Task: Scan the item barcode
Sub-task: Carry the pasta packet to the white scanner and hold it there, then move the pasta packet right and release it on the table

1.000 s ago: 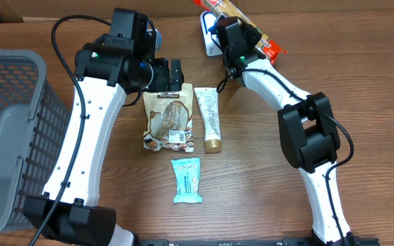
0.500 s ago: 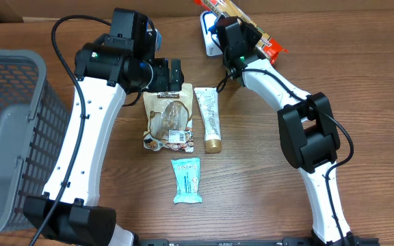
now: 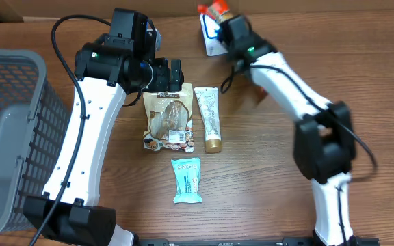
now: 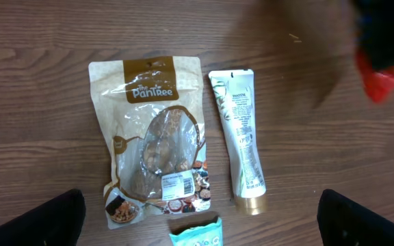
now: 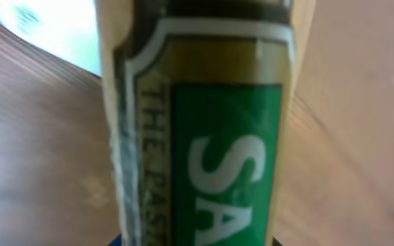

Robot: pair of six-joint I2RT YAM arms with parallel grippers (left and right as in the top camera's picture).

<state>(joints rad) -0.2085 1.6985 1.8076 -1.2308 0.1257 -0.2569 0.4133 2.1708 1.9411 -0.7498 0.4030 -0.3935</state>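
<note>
Right gripper (image 3: 231,29): closed narrow on the packet (image 5: 207,137) (green label up close in the wrist view, red end poking out toward the far edge).
Left gripper (image 3: 166,76): jaws wide, holding nothing, hovering above the top of the brown pouch (image 3: 167,117).
Task item: we find the packet off the table, in the right grip, just beside the white-and-blue object (image 3: 208,42) at the far edge (we take this for the scanner, but are not certain).
Step in hand: we judge it to be carrying the packet away from the reader. No barcode shows on the packet.
Next move: calls for moving the packet clear of the reader, then letting it go (the right arm is blurred from overhead).
Count, held: one packet.
Count, on table: one brown pouch, one cream tube (image 3: 209,117), one teal sachet (image 3: 186,180).
Count, other: one grey basket (image 3: 12,56), at the left.
</note>
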